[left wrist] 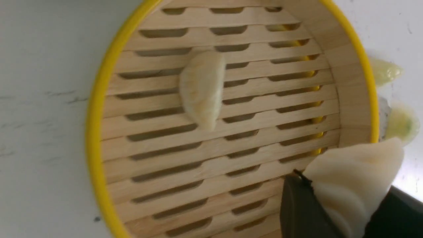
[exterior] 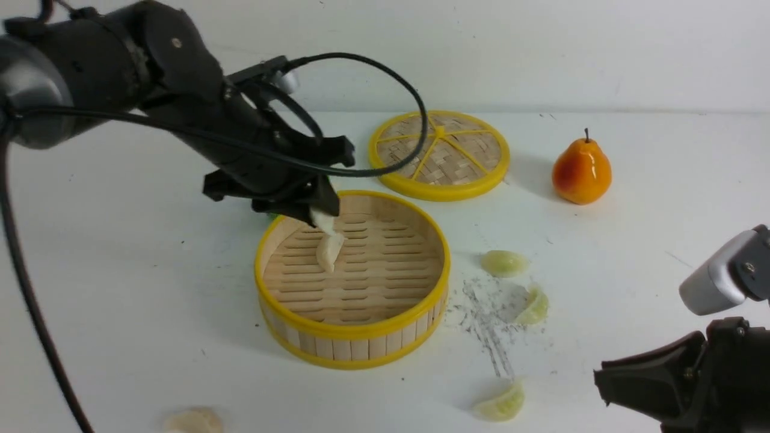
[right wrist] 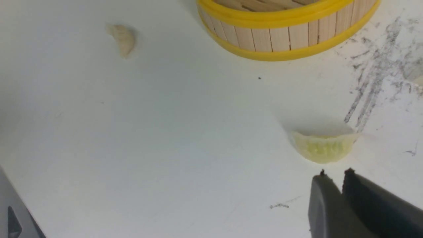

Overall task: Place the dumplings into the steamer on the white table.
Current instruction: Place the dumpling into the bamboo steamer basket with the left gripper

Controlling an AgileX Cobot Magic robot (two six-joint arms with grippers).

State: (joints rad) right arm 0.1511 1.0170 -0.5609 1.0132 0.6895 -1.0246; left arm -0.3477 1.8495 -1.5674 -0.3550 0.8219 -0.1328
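The steamer stands mid-table on the white table. My left gripper hangs over its back left rim, shut on a cream-white dumpling. A second white dumpling lies on the slats inside. Right of the steamer lie two green dumplings, and a third green dumpling sits nearer the front. Another white dumpling rests at the front left edge. My right gripper hovers just short of the front green dumpling, its fingers nearly together and holding nothing.
The woven lid lies flat behind the steamer. An orange pear stands at the back right. Dark scuff marks streak the table between the steamer and the green dumplings.
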